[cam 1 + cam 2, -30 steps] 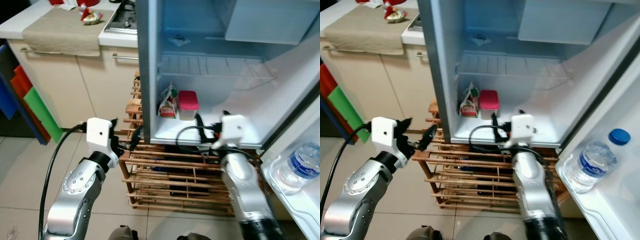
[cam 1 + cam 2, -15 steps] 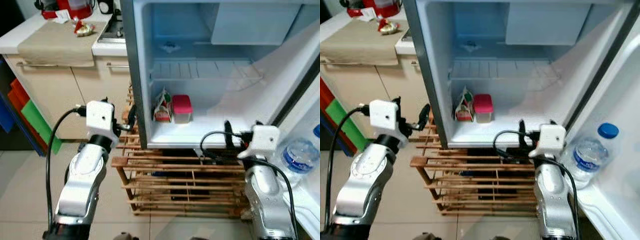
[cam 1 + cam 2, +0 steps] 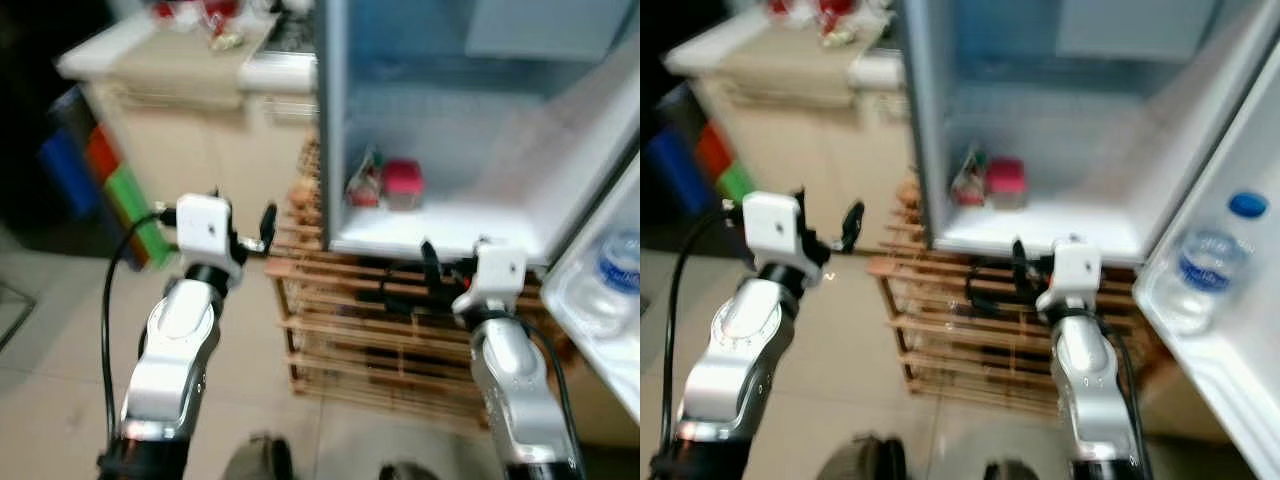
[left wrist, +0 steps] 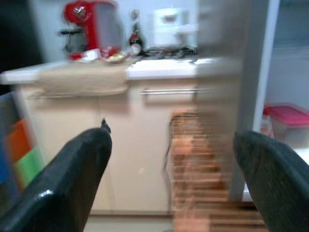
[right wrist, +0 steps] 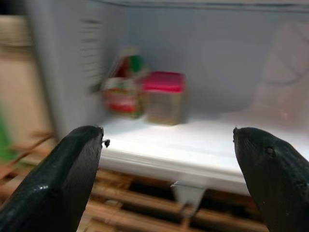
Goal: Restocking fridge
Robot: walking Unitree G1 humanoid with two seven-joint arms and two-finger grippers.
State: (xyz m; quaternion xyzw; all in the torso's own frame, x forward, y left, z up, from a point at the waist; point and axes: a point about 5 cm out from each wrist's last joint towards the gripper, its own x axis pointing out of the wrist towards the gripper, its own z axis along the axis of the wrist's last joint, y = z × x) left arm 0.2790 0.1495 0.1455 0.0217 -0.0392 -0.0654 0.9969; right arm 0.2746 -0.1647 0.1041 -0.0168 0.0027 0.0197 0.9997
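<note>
The fridge (image 3: 330,120) stands open, its door (image 3: 1240,330) swung out on the robot's right. On the lower interior shelf (image 5: 203,140), toward the left wall, sit a red-lidded container (image 5: 164,96) and just beside it a carton or packet with red and green print (image 5: 121,89); whether the two are touching cannot be told through the blur. A water bottle with a blue cap (image 3: 1210,265) stands upright in the door rack. Below the fridge is a wooden slatted rack (image 3: 350,320). The left gripper (image 4: 169,159) is raised in front of the cabinet beside the fridge, jaws spread wide and holding nothing. The right gripper (image 5: 169,159) is level with the front edge of the lower shelf, outside the compartment and apart from the items, jaws likewise spread wide and empty. To the left, a bench (image 4: 159,65) carries a beige cloth (image 4: 82,79), a red appliance (image 4: 89,24) and small items too blurred to identify. All head views are motion-blurred.
</note>
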